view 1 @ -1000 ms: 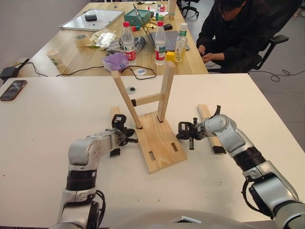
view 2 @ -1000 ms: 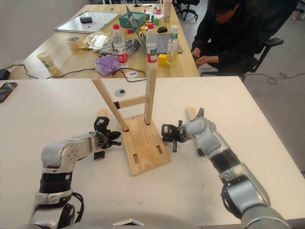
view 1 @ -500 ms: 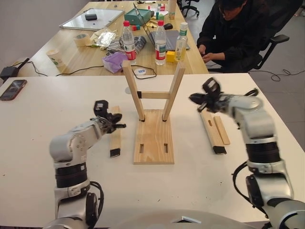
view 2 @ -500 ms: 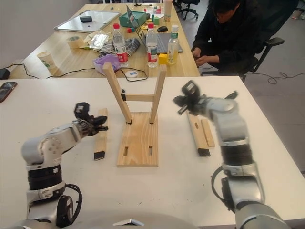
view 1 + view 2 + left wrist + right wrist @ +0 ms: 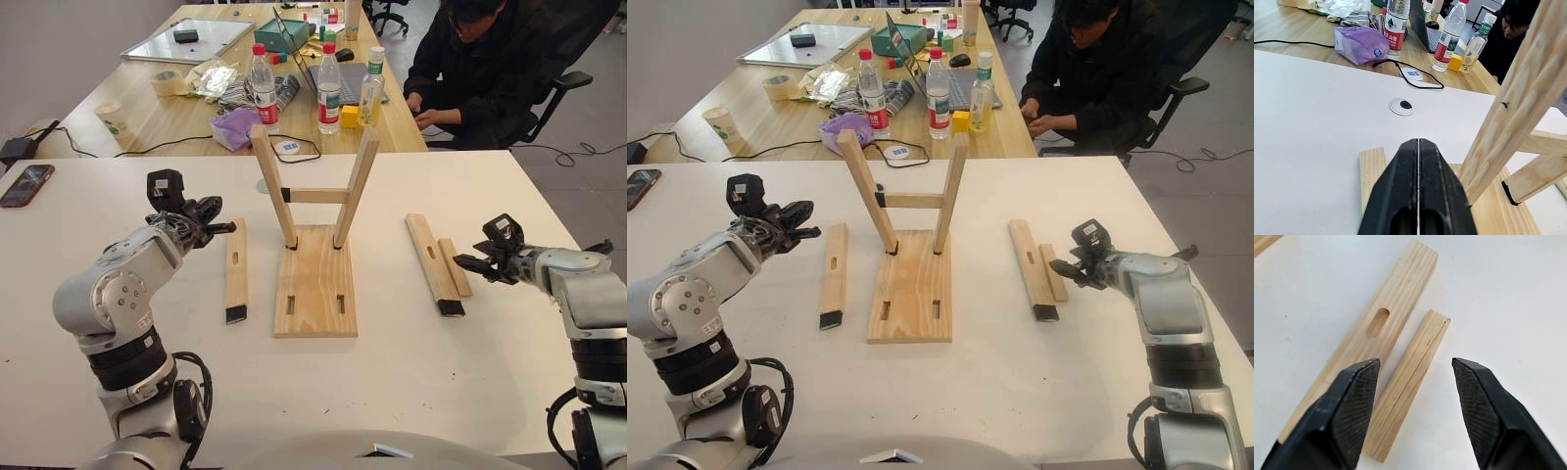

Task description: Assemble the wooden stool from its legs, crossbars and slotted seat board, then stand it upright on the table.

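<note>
So my right gripper [image 5: 472,266] is half open at the crossbar [image 5: 1410,382], three o'clock from the seat board [image 5: 315,289], ready to grab; left gripper [image 5: 217,227] is clenched, empty.

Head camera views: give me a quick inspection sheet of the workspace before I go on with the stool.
Surface: white table, no spills seen.
Job's things: seat board lies flat with two upright legs and a joined crossbar standing in it, and two slots unfilled. The left loose leg and right loose leg lie flat either side, with the short crossbar beside the right one.
Clutter: phone at the table's left edge.
Grippers: left gripper shut, empty, raised left of the left loose leg. Right gripper open, aimed at the short crossbar, not touching.
Cables: black cable along the wooden table.
Surroundings: wooden table behind, holding bottles.
</note>
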